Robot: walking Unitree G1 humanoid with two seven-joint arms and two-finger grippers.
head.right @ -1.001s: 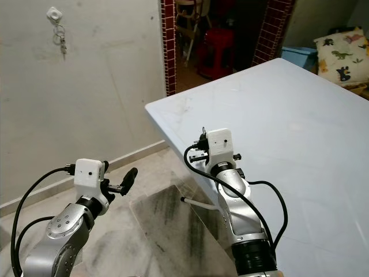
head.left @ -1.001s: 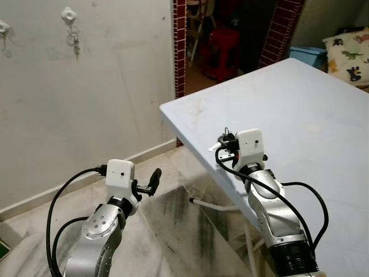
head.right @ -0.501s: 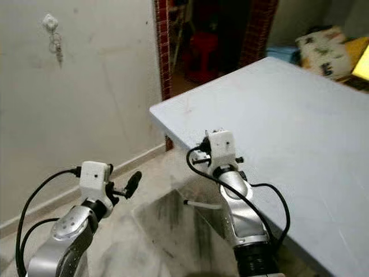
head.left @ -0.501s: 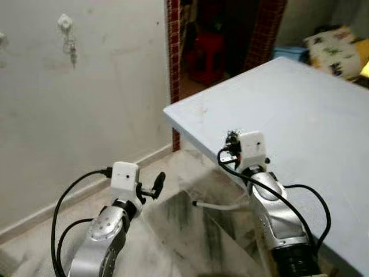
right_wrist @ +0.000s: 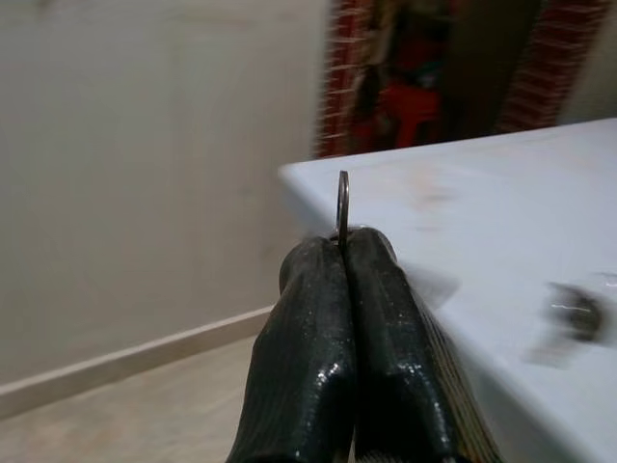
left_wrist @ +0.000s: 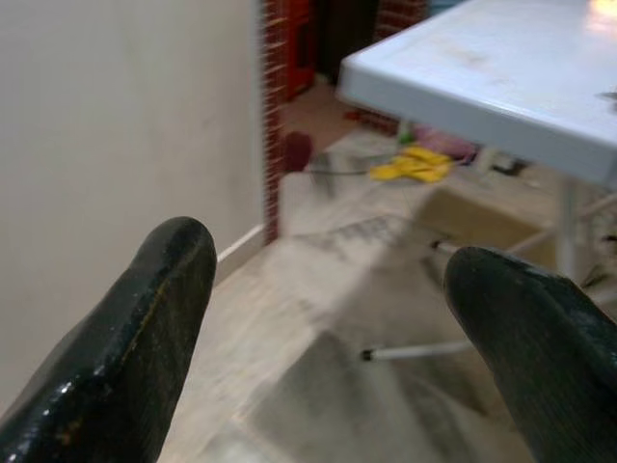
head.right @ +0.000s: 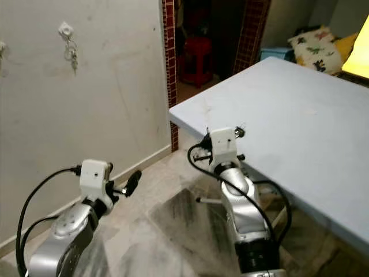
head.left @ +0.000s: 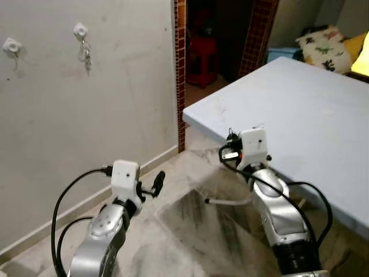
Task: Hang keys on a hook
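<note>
On the white wall are two white hooks: one (head.left: 12,46) at the far left and one (head.left: 81,30) with a bunch of keys (head.left: 86,55) hanging from it. My right gripper (head.left: 229,147) is held up beside the corner of the light blue table (head.left: 311,109). In the right wrist view its fingers (right_wrist: 313,318) are shut on a thin metal key ring (right_wrist: 342,204) that stands up between the tips. My left gripper (head.left: 157,182) is held a little above table height, fingers (left_wrist: 159,309) open with nothing between them.
A brick-framed doorway with a red stool (head.left: 204,55) opens to the right of the wall. A white rod (head.left: 228,202) lies on the marble floor under the table. A small dark object (right_wrist: 576,309) rests on the table. A dinosaur-print cushion (head.left: 323,46) sits far back.
The whole picture has shifted, so the camera has moved: the wall hooks and table corner sit further right. Both arms have moved too, and the right gripper still holds the ring.
</note>
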